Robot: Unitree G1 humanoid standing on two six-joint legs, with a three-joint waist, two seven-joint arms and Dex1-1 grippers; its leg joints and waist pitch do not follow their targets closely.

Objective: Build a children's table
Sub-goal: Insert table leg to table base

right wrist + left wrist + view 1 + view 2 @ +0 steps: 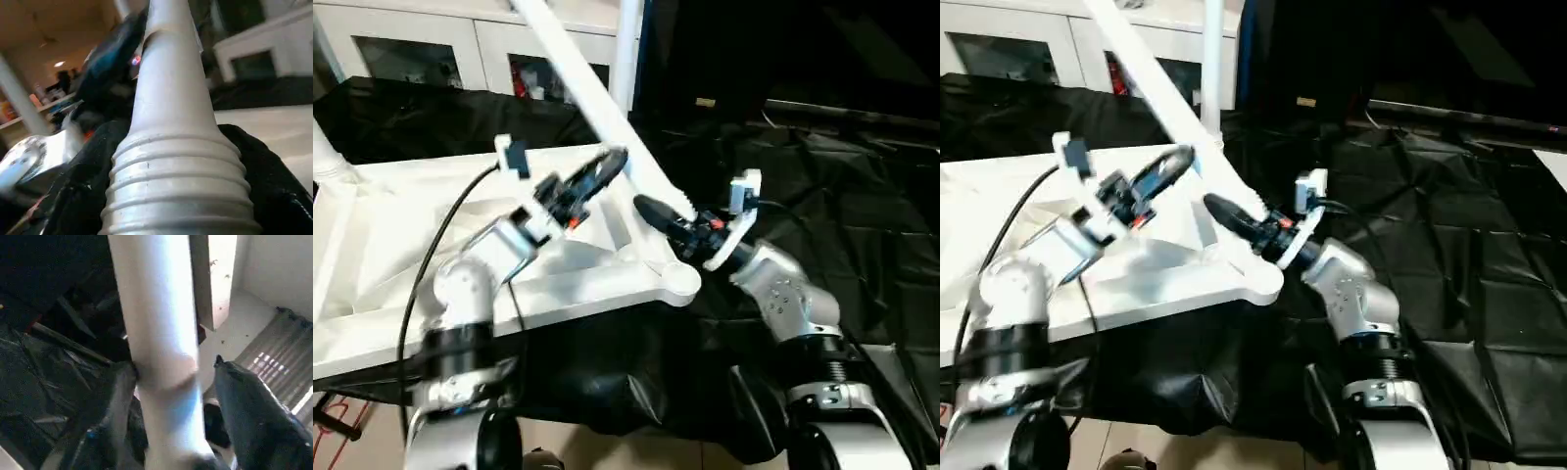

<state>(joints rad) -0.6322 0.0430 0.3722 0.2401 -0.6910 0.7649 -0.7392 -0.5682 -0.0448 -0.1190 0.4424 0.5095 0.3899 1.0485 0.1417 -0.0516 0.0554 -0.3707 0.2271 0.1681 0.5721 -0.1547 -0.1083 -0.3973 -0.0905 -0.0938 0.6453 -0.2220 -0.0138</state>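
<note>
Right wrist view: right gripper (677, 221) is clasping the leg (173, 98) at its ribbed end, steadying it over the corner socket (679, 279) of the upturned tabletop (372, 235). Left gripper (597, 174) is straddling the leg higher up, fingers (249, 406) spread wide, apparently guiding its slant.

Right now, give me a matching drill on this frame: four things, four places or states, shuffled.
Things:
1. leg
2. left pincer
3. right pincer
4. cabinet

Places or states:
a. closed on the leg's ribbed end
b. at the back, with glass doors
c. tilted, slanting up over the table top
d. open, one finger on either side of the leg, higher up

Pairs: 1-c, 2-d, 3-a, 4-b
</note>
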